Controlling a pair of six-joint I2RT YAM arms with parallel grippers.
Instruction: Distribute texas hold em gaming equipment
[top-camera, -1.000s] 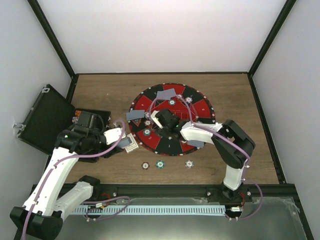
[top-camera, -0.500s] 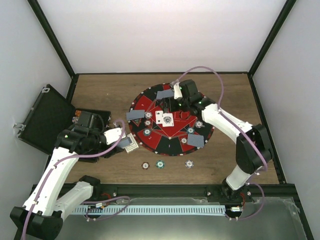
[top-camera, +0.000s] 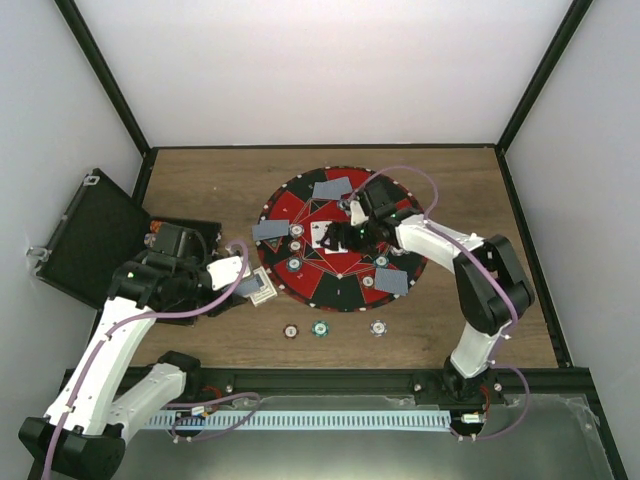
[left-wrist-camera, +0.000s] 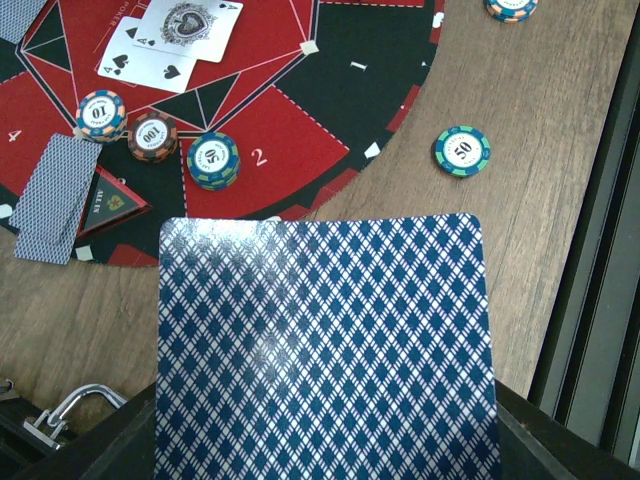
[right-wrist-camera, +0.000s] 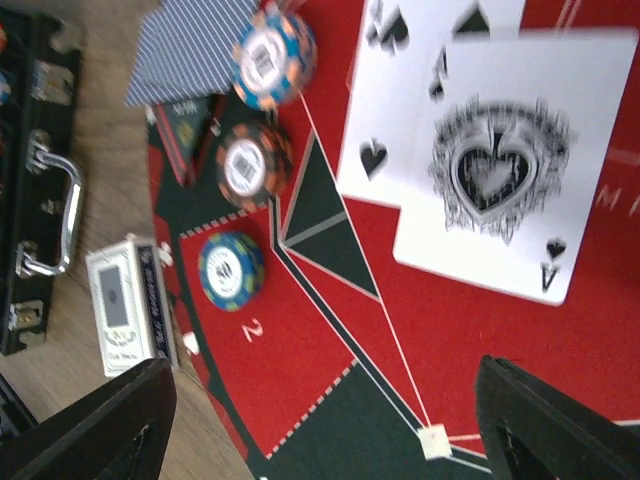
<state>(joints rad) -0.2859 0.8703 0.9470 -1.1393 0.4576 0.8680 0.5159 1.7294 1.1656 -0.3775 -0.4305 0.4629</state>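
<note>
The right claw (right-wrist-camera: 330, 430) hangs spread over the middle of the round red-and-black felt mat (top-camera: 335, 290). The face-up white ace of spades card (right-wrist-camera: 495, 170) lies just ahead of it, long axis pointing away, crosswise to the line between the fingers. At the mat's near-left edge, the left claw (top-camera: 240, 272) holds a deck of blue diamond-backed playing cards (left-wrist-camera: 320, 350); the right arm is clearly nearer the ace

The left arm folds at the elbow and leans in from the left, its end effector (top-camera: 245, 281) held wide around a blue-backed deck of cards. The right arm reaches forward and curls inward, its end effector (top-camera: 345, 233) angled down with the jaws spread wide.
</note>
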